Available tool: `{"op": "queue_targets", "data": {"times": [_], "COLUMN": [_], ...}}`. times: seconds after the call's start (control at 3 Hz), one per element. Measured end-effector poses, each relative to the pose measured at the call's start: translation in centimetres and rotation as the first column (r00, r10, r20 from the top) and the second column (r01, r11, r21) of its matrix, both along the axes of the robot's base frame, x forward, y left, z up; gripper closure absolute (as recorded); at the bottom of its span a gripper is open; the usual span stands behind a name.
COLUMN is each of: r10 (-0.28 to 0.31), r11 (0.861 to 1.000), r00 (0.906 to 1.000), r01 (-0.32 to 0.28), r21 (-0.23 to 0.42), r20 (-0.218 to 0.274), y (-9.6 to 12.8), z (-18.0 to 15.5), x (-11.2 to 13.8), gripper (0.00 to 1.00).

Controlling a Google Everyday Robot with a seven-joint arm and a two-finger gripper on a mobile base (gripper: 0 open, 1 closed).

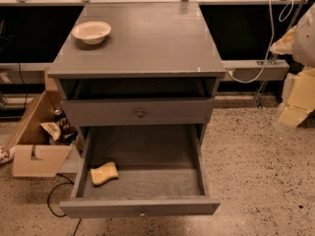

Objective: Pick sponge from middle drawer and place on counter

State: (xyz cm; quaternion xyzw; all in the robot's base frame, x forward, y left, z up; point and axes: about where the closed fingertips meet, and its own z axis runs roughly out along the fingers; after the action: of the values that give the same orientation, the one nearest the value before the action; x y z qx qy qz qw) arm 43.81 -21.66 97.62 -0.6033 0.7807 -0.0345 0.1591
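Observation:
The pale-yellow sponge [104, 173] lies on the floor of the open middle drawer [142, 183], in its front-left corner, close to the left wall. The drawer is pulled far out of the grey cabinet. The counter [147, 43] is the cabinet's flat grey top. My gripper [297, 103] shows as a blurred pale shape at the right edge of the view. It hangs from the arm [304, 31], well to the right of the cabinet and far from the sponge. It holds nothing that I can see.
A cream round bowl [91, 32] stands on the counter's back left. The upper drawer [140, 113] is closed, with a round knob. An open cardboard box [37, 146] with clutter sits on the floor to the left. A black cable [56, 200] lies by the drawer's left front corner.

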Motion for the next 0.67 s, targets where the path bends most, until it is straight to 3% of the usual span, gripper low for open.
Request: {"op": "queue_targets", "data": {"times": [0.33, 0.67], "r10": [0.0, 0.016], "r11": [1.0, 0.998], "r00": [1.0, 0.9996], "r01": [0.0, -0.015], "r21": [0.0, 0.067], "r20": [0.0, -0.022], "y": [0.0, 1.0], "z": [0.0, -1.9], "x": [0.0, 0.3], "gripper": [0.0, 0.0]}}
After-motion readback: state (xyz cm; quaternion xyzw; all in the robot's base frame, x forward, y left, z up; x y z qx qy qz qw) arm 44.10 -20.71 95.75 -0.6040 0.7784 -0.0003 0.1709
